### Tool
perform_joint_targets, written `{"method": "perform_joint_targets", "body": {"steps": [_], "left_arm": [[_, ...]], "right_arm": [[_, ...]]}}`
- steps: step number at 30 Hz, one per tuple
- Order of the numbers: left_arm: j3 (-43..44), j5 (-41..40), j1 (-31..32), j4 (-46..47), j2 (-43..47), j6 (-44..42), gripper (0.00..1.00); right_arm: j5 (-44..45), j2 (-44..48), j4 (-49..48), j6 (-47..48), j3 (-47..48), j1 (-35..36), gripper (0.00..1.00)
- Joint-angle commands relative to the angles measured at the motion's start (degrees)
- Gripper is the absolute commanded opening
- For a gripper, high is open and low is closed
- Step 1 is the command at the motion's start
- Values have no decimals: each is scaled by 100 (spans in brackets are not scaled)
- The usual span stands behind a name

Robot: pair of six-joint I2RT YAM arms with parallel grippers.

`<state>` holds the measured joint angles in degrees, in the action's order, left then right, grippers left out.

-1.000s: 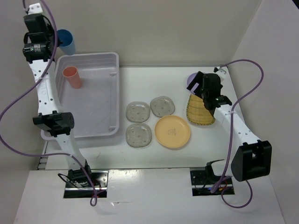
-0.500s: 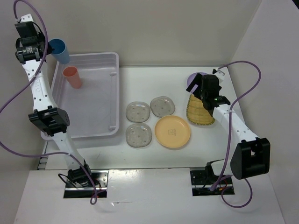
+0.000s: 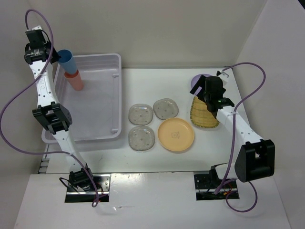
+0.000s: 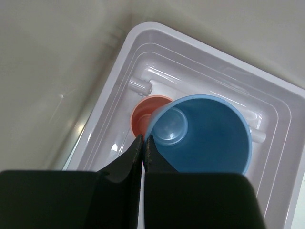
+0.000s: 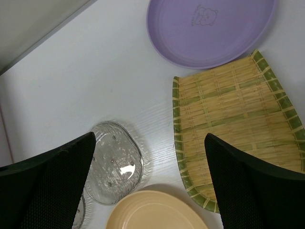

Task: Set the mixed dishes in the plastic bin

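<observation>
At the upper left of the overhead view, the left tool [image 4: 143, 144] is clamped tight on the rim of the blue cup [image 3: 66, 59]. It holds the cup over the plastic bin [image 3: 97, 114], just above the salmon cup [image 3: 74, 80]. At the right, the right tool [image 5: 148, 140] hangs spread wide and grips nothing, above the yellow woven plate [image 3: 205, 117] and the lavender bowl [image 3: 198, 78] on the worktop [image 3: 157, 81].

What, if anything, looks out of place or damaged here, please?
Nothing looks spilled or broken. Two small things stand out: the blue cup, pinched by its rim in the left gripper, hangs over the salmon cup in the plastic bin, and the yellow woven plate butts against the lavender bowl.
</observation>
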<state>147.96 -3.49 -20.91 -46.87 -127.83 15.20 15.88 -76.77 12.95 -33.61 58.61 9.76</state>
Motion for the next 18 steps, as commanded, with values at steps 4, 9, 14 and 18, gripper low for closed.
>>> {"method": "perform_joint_targets", "body": {"steps": [4, 9, 14, 18], "left_arm": [[602, 23, -36, 187, -277, 62, 0], [655, -56, -36, 135, -391, 115, 0], [594, -64, -36, 134, -392, 115, 0], [594, -117, -36, 134, -444, 62, 0]], "right_arm": [[144, -66, -12, -6, 221, 17, 99], [144, -118, 41, -6, 335, 17, 99], [196, -171, 41, -58, 397, 17, 99], [248, -171, 41, -58, 344, 17, 99]]}}
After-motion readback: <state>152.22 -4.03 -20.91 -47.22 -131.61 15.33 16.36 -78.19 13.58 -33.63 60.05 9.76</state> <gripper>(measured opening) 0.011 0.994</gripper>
